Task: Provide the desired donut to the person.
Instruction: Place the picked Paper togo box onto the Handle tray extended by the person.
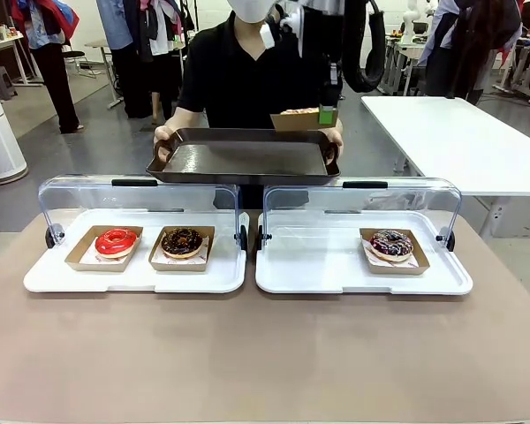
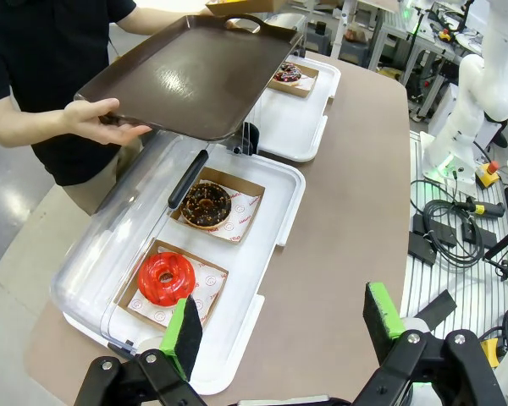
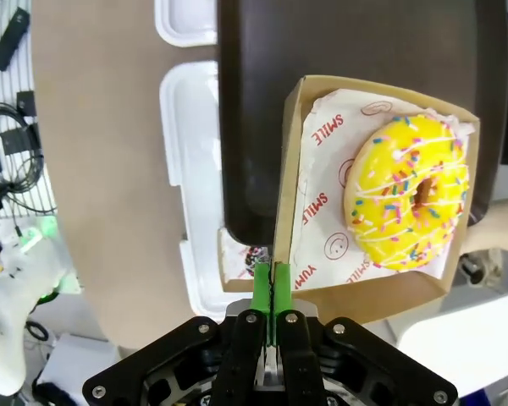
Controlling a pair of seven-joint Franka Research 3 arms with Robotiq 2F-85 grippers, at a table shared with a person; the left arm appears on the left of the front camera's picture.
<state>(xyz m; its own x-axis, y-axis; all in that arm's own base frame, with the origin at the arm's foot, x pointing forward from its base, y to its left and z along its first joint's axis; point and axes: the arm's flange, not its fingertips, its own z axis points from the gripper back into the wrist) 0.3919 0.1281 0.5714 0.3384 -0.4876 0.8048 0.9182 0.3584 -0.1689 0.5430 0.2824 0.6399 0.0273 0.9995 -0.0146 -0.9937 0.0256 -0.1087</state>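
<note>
Tabletop [image 1: 265, 353] cases [image 1: 53, 278], three boxed donuts [image 1: 182, 241]

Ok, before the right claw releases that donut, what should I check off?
1. Right claw shut on brown cardboard tray wall: ok.
2. Yellow sprinkled donut seated in the cardboard tray: ok.
3. Cardboard tray above the person's dark rectangular serving tray: ok, though the claw-side end overhangs its edge.
4. Cardboard tray resting on the serving tray: cannot tell.
5. Person's hand gripping the serving tray: ok.
6. Left claw open, away from the handover: ok.
</note>
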